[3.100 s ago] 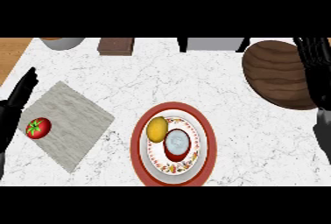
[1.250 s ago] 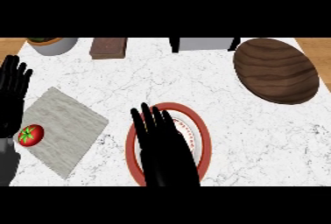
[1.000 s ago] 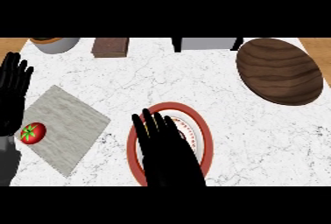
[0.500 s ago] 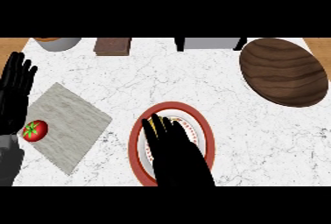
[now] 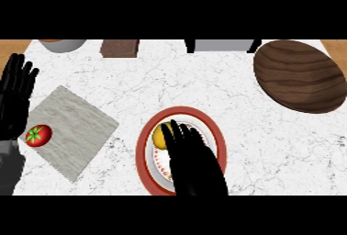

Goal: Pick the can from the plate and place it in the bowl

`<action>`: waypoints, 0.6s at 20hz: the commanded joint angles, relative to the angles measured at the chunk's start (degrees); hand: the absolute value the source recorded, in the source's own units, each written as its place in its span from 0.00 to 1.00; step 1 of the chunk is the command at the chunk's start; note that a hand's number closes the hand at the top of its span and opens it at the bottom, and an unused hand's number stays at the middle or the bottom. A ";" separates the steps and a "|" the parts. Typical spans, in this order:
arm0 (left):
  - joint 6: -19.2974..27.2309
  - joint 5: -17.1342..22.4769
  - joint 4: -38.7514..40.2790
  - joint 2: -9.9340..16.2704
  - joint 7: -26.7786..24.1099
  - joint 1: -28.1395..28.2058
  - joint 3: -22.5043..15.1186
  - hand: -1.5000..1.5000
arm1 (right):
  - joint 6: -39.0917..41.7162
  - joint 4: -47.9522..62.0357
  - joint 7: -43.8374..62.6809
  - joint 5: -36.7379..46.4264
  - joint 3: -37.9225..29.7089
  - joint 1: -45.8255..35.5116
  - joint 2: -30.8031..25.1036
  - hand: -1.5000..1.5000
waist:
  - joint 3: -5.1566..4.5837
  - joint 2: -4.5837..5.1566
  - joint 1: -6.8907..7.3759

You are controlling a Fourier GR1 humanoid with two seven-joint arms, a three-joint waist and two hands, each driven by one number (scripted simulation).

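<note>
A red-rimmed patterned plate (image 5: 145, 148) lies at the counter's lower middle. My right hand (image 5: 193, 160) comes in from the lower edge and lies over the plate's middle with its fingers (image 5: 181, 134) stretched out. It hides the can completely. A yellow lemon (image 5: 161, 137) peeks out on the plate just left of the fingers. The dark wooden bowl (image 5: 298, 75) sits at the upper right, well away from the hand. My left hand (image 5: 16, 94) rests open at the left edge, fingers up.
A red tomato (image 5: 38, 135) lies on a grey stone board (image 5: 75, 128) left of the plate. Along the back edge stand a grey pot (image 5: 62, 44), a brown block (image 5: 120, 47) and a grey box (image 5: 220, 45).
My right hand swung from the right edge to above the plate, then sank lower and drew back a little, uncovering part of the lemon. The left hand turned and shifted at the left edge.
</note>
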 commanded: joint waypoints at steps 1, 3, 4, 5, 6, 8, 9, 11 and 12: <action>3.60 -3.06 -0.75 -3.21 1.42 -1.91 -2.91 0.50 | 1.36 4.01 3.80 1.90 -1.63 2.28 -0.92 0.00 | 0.07 0.16 0.05; 1.17 -1.89 1.96 -1.70 -0.22 -1.61 -0.39 0.50 | 3.12 -2.17 5.20 3.34 -0.89 5.61 -2.00 0.00 | 0.04 0.08 -0.08; 1.26 -2.22 -0.23 -1.44 1.48 -1.63 -0.63 0.50 | 3.53 -2.79 5.07 4.50 -0.07 5.94 -0.60 0.00 | 0.05 0.05 0.18; -1.67 0.12 -0.84 -0.03 1.42 -0.37 1.24 0.50 | 1.58 0.25 1.07 5.10 -1.91 6.19 -0.98 0.00 | 0.05 0.09 0.43; -1.63 -0.39 1.52 0.39 0.86 -2.26 1.99 0.50 | 1.24 0.56 -0.32 5.71 -0.82 8.05 -1.28 0.00 | 0.05 0.13 0.27; -0.53 -2.38 -0.93 -1.73 -0.16 -0.50 0.47 0.50 | 3.66 0.60 -0.73 5.03 -2.83 6.15 0.87 0.00 | 0.05 0.12 0.43; 0.06 -2.37 -2.32 -2.43 0.04 0.92 0.58 0.50 | 1.82 5.00 -2.60 5.34 -4.24 3.32 1.85 0.00 | 0.05 0.14 0.66; 0.86 -3.16 -3.55 -4.72 0.98 1.29 -1.46 0.50 | 1.57 5.69 -1.43 4.97 -2.53 2.64 1.89 0.00 | 0.05 0.12 0.74; -1.41 -0.68 -4.61 -1.54 3.94 0.97 1.42 0.50 | -0.58 7.57 -0.37 3.22 -1.34 0.53 1.91 0.00 | 0.05 0.12 0.96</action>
